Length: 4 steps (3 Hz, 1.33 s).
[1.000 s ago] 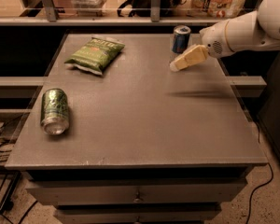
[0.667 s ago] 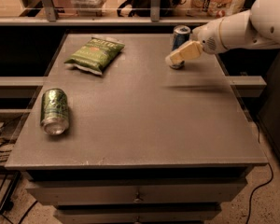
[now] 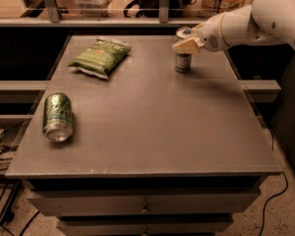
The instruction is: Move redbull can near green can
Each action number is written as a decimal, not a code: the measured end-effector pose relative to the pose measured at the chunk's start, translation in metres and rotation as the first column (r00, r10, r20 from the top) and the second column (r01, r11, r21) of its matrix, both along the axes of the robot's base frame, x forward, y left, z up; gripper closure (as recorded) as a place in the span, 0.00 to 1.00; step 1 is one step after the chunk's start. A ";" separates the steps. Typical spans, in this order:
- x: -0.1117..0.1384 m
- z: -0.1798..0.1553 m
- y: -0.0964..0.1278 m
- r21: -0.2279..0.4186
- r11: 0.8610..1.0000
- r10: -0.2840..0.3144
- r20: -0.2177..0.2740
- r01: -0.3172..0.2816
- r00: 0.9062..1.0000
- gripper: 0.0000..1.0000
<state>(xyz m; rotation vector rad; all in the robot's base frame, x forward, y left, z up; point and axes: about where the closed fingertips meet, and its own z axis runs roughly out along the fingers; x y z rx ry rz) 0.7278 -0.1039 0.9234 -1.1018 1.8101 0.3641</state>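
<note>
Two cans and one bag are all I count on the worktop [image 3: 152, 132], and I see no contents in any of them from this angle. One is the redbull can [image 3: 182, 63], slim and upright, standing in the far right part of the surface, near the back edge and a little in from the right edge; its silver top pokes out above the end effector [image 3: 186, 46], which sits across the can's upper half at the end of the single white arm [image 3: 246, 23] reaching in from the right. I cannot tell whether the end effector has closed on the can or only sits against it, and the can's base looks to be down on the worktop. The other is the green can [image 3: 57, 117], wider, lying on its side close to the left edge toward the front, one silver end turned my way. One green chip bag [image 3: 101, 57] lies flat in the far left part, well apart from both cans. Between the redbull can and the green can runs a broad bare stretch of worktop, diagonally across the middle, and the whole front right part is bare as well. Below the front edge I see two drawer fronts [image 3: 145, 203], pushed in.
</note>
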 end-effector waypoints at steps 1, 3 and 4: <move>-0.012 0.012 0.015 -0.027 0.998 0.053 0.011 -0.053 0.999 0.86; -0.044 0.032 0.038 -0.062 0.985 0.161 0.007 -0.161 0.987 1.00; -0.063 0.034 0.082 -0.067 0.951 0.303 -0.005 -0.302 0.953 1.00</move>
